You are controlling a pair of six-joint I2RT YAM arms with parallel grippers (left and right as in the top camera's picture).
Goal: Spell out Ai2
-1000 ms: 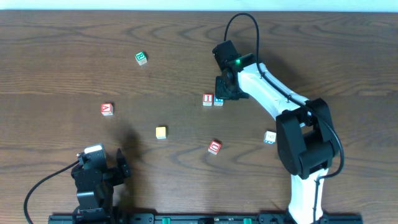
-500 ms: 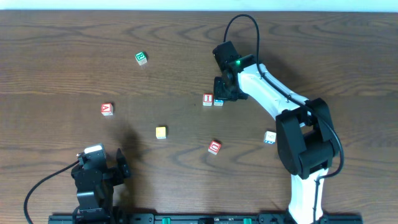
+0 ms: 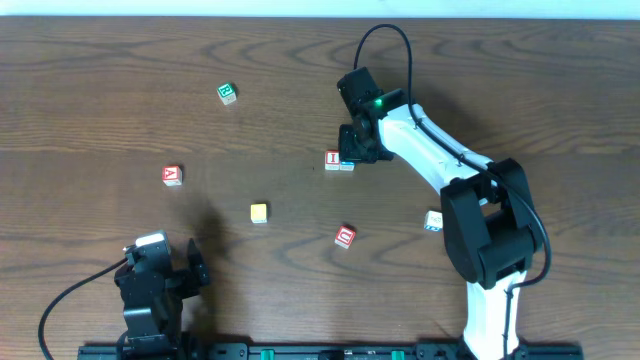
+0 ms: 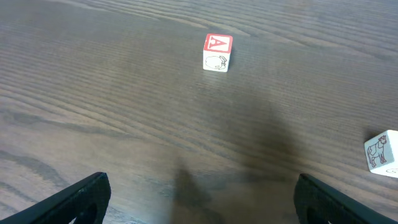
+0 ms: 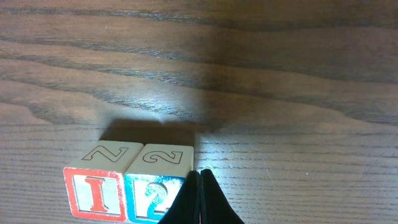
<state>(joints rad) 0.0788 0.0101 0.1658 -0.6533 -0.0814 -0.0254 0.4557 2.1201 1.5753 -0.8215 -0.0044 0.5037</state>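
- The right gripper (image 5: 200,179), fingers pressed together and holding nothing, stands just beside the 2 block (image 5: 155,182). That block sits flush against the I block (image 5: 96,188) mid-table.
- The A block (image 4: 217,51) lies well apart to the left, ahead of the left gripper (image 4: 199,196), whose fingers are spread.
- The small cubes look light and rigid, and are best pinched across opposite flat faces.
- Bare table (image 3: 100,100) surrounds the A block, far from any edge.

Low on dark brown wood-grain table (image 5: 261,74): white wooden cube with red letter I (image 5: 94,190), touching white wooden cube with blue numeral 2 (image 5: 155,186) on its right. Just beside the latter's right edge, black right gripper (image 5: 200,186), fingers pressed together, gripping nothing.
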